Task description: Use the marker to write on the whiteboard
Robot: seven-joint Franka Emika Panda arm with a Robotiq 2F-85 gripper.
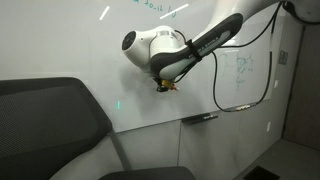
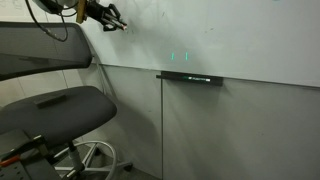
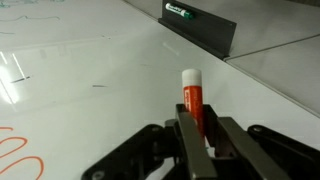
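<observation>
**Marker clamped in claw, tip at the board**

Wrist view: the gripper [image 3: 201, 138] is clenching the marker [image 3: 192, 98] between its two fingers [image 3: 184, 142]. The marker's long axis is running straight out along the claw's own reach, in line with the fingers, not across them. The pale tip is pointing away from the wrist, out over the whiteboard [image 3: 90, 70]. An orange scribble [image 3: 20, 150] is showing on the board off to the side of the claw, well apart from the tip. The ledge [image 3: 205, 32] is sitting farther ahead, beyond the tip.

Exterior view, chair in front: the gripper [image 1: 162, 84] is hanging right at the whiteboard [image 1: 60, 40], above and beside the ledge [image 1: 200, 117]. The marker [image 1: 164, 88] is just a small orange fleck under the claw; it is probably touching the board, but it is too small to tell.

Exterior view along the wall: the gripper [image 2: 108, 20] is reaching in from the top corner, with the marker end heading toward the whiteboard [image 2: 230, 35]. The next stroke is turning on keeping that axis aimed into the board.
</observation>
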